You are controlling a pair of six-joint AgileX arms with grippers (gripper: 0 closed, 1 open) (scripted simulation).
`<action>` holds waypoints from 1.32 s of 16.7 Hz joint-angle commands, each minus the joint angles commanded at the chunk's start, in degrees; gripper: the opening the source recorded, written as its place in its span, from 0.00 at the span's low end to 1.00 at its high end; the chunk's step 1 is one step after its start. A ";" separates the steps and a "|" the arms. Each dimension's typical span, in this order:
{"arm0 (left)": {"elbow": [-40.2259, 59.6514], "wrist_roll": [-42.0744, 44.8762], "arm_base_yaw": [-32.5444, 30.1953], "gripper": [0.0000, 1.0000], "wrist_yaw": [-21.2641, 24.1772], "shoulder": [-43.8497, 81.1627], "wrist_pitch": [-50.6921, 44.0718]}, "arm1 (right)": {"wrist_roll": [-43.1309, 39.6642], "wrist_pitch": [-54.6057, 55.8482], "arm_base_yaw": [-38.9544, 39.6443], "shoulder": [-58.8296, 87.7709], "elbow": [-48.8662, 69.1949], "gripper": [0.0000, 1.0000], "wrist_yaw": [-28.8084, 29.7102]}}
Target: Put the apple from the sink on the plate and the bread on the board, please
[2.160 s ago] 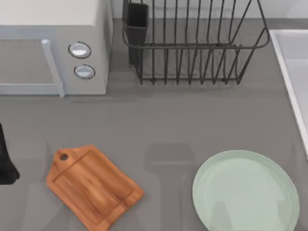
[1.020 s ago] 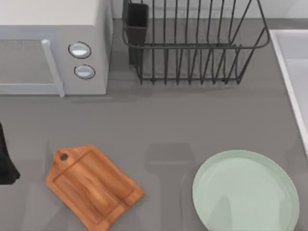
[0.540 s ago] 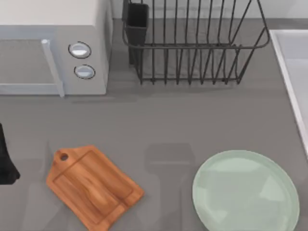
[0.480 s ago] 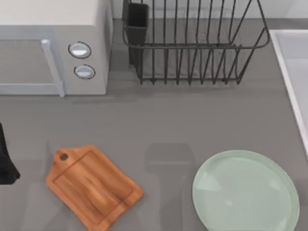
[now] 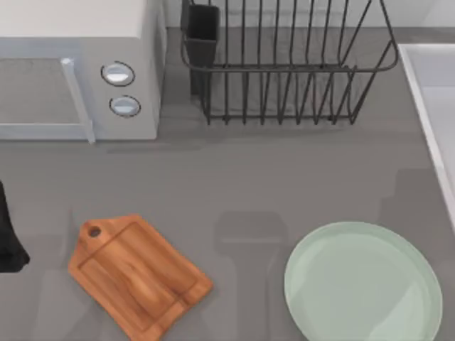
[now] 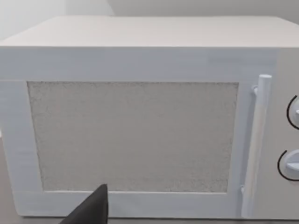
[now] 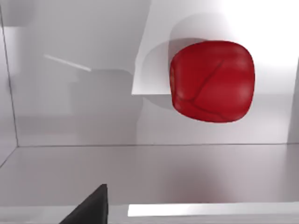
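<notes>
The glossy red apple point(image 7: 212, 81) lies in the pale sink basin point(image 7: 70, 116), and a dark part of my right gripper point(image 7: 91, 207) hangs above the basin, a short way off from the fruit. From above, the sink's white rim point(image 5: 421, 96) runs along the right edge. The pale green plate point(image 5: 362, 284) sits at the front right with nothing on it. The brown board point(image 5: 138, 273) lies bare at the front left, its handle pointing back-left. The bread is out of view. My left arm point(image 5: 8, 238) is parked at the left edge.
A white microwave point(image 5: 78, 67) stands at the back left, its door point(image 6: 135, 135) shut and facing my left wrist camera. A black wire dish rack point(image 5: 284, 64) stands at the back middle. Open grey countertop point(image 5: 249, 185) lies between board and plate.
A faint shadow has left the plate and now falls on the countertop beside the sink rim. The board, the plate and my left arm have stayed put.
</notes>
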 joint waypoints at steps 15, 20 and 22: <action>0.00 0.00 0.00 1.00 0.00 0.00 0.00 | -1.17 6.11 -1.16 13.52 1.48 1.00 0.07; 0.00 0.00 0.00 1.00 0.00 0.00 0.00 | -1.02 21.99 -1.24 22.70 -3.88 1.00 0.15; 0.00 0.00 0.00 1.00 0.00 0.00 0.00 | -0.98 24.82 -1.27 24.96 -5.21 1.00 0.17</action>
